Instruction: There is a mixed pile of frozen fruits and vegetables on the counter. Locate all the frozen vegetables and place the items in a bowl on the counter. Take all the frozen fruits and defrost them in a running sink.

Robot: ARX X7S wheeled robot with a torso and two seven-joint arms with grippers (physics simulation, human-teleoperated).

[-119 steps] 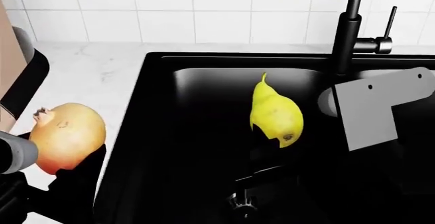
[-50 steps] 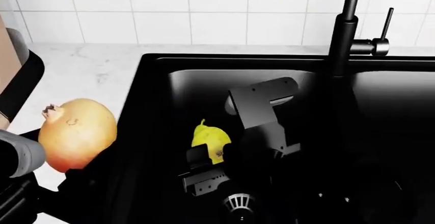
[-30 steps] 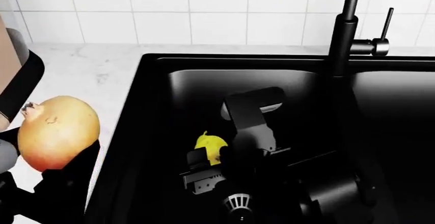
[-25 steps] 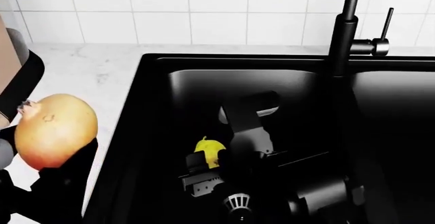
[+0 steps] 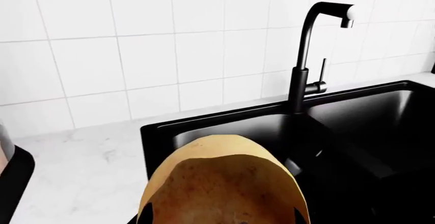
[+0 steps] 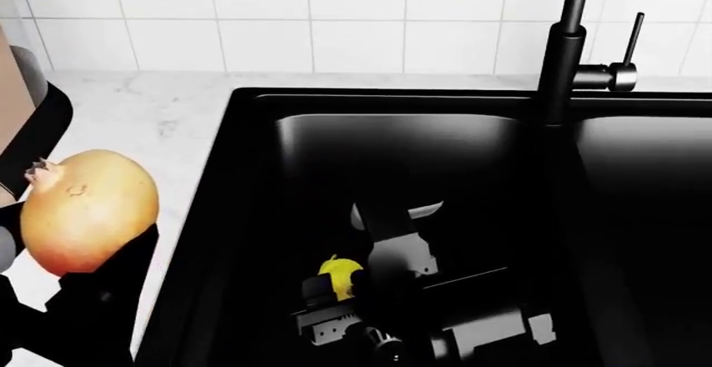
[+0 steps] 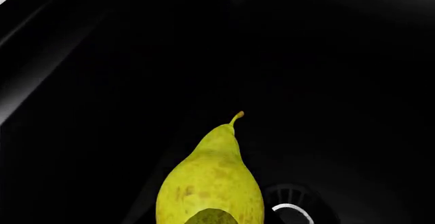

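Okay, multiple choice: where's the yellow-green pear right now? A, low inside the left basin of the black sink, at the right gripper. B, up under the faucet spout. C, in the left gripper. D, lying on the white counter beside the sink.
A: the head view shows the pear deep in the left basin of the sink at the right gripper, near the drain; the left gripper carries the round tan-to-red fruit.

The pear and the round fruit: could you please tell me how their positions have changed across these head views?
The right gripper has carried the pear from mid-air above the left basin down to near the drain of the sink, still gripping it. The left gripper, hidden behind its load, keeps holding the round fruit, which has drifted slightly left above the counter. The faucet shows no water running.
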